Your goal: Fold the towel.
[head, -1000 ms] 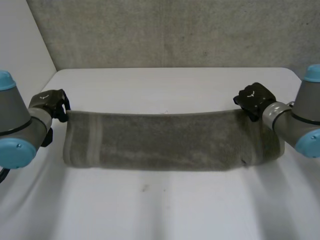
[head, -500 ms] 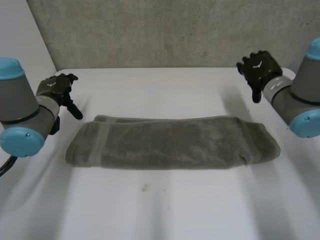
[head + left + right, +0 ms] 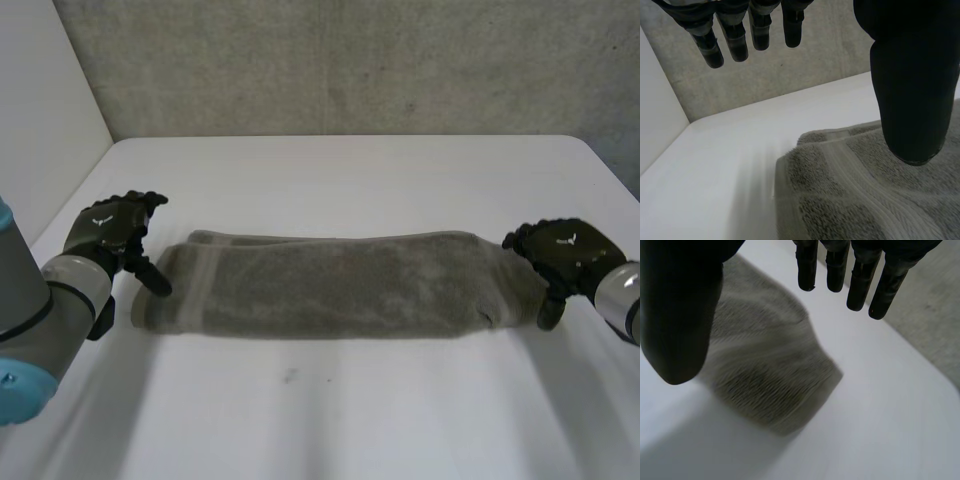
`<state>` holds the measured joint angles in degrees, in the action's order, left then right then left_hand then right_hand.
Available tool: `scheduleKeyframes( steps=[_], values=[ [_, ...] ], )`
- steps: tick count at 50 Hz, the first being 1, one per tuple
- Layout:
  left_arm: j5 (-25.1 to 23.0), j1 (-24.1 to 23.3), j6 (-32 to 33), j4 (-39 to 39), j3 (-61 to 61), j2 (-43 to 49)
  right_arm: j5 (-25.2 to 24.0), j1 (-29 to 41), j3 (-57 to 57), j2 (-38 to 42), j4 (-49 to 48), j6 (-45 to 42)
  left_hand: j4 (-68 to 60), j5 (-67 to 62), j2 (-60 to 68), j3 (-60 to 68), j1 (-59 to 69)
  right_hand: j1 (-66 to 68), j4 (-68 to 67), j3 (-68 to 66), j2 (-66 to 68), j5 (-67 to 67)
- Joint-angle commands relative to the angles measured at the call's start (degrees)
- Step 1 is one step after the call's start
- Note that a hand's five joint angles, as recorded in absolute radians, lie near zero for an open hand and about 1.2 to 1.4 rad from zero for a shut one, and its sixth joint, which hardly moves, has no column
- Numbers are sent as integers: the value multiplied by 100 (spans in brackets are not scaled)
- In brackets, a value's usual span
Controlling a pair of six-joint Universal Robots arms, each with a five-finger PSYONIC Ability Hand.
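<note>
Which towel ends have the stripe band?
The end beside the left hand: a pale band crosses the towel there. The end by the right hand has one too.

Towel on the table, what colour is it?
The fuzzy terry towel is grey-green, with a smooth band near each end; clearest in the left wrist view.

Towel [image 3: 340,285]: grey-green terry cloth with a rough looped pile and a flatter woven band [image 3: 196,285] near each end. Table [image 3: 350,420]: white, smooth, matt. Wall [image 3: 350,60]: grey, coarse, speckled like concrete; left hand [image 3: 112,232] and right hand [image 3: 565,250]: black, matt, plastic-looking.
</note>
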<state>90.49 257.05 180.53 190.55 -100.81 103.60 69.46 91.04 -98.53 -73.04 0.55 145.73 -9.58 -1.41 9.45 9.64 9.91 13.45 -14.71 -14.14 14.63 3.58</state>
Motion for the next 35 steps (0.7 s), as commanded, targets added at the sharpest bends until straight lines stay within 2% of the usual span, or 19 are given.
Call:
scheduleKeyframes(
  steps=[1, 9, 11, 12, 13, 14, 20, 23, 25, 29, 32, 33, 34, 35],
  values=[
    [-31, -15, 0, 299, -246, -24, -319, -245, -412, 317, -723, -54, -42, 141, 55, 36, 9, 572, -446, -503, 454, 558],
    [-31, -15, -9, 334, -290, -15, -284, -262, -122, 1055, -969, -159, -42, 141, 55, 36, 9, 2708, -2582, -2639, 2590, 2694],
    [-31, -15, -9, 343, -290, -15, -222, -271, 140, 1317, -952, -299, -42, 141, 55, 36, 9, 5235, -5109, -5166, 5117, 5221],
    [-31, -15, -9, 343, -290, -15, -222, -271, 141, 1319, -952, -300, -42, 141, 55, 36, 9, 5248, -5122, -5179, 5130, 5234],
    [-31, -15, -9, 343, -290, -24, -170, -306, 272, 1388, -952, -370, -42, 141, 55, 36, 9, 6397, -6271, -6328, 6279, 6384],
    [-31, -15, -9, 343, -298, -24, -117, -411, 404, 1432, -952, -405, -42, 141, 55, 36, 9, 6652, -6527, -6584, 6535, 6639],
    [-31, -15, -9, 343, -307, -24, 59, -930, 669, 1354, -908, -502, -42, 141, 55, 36, 9, 6655, -6529, -6586, 6537, 6642],
    [-31, -15, -9, 334, -316, -24, 138, -1247, 845, 1292, -873, -845, -42, 141, 55, 36, 9, 6655, -6529, -6586, 6537, 6642],
    [-40, 2, -9, 343, -369, -33, 191, -1596, 1002, 1170, -838, -1492, -42, 141, 55, 36, 9, 6655, -6529, -6586, 6537, 6642],
    [-40, 3, -9, 343, -386, -33, 235, -1800, 1143, 915, -610, -2029, -42, 141, 55, 36, 9, 6655, -6529, -6586, 6537, 6642],
    [-40, 3, -9, 343, -386, -33, 253, -1370, 1451, 765, -284, -1996, -42, 141, 55, 36, 9, 6655, -6529, -6586, 6537, 6642],
    [-40, -6, -18, 343, -378, -33, 279, -935, 1651, 687, -171, -1796, -42, 141, 55, 36, 9, 6655, -6529, -6586, 6537, 6642],
    [-40, -6, -18, 343, -378, -33, 279, -930, 1653, 686, -170, -1794, -42, 141, 55, 36, 9, 6655, -6529, -6586, 6537, 6642],
    [-31, -6, -18, 343, -386, -41, 322, -495, 1871, 590, -83, -1489, -42, 141, 55, 36, 9, 6655, -6529, -6586, 6537, 6642]
  ],
)
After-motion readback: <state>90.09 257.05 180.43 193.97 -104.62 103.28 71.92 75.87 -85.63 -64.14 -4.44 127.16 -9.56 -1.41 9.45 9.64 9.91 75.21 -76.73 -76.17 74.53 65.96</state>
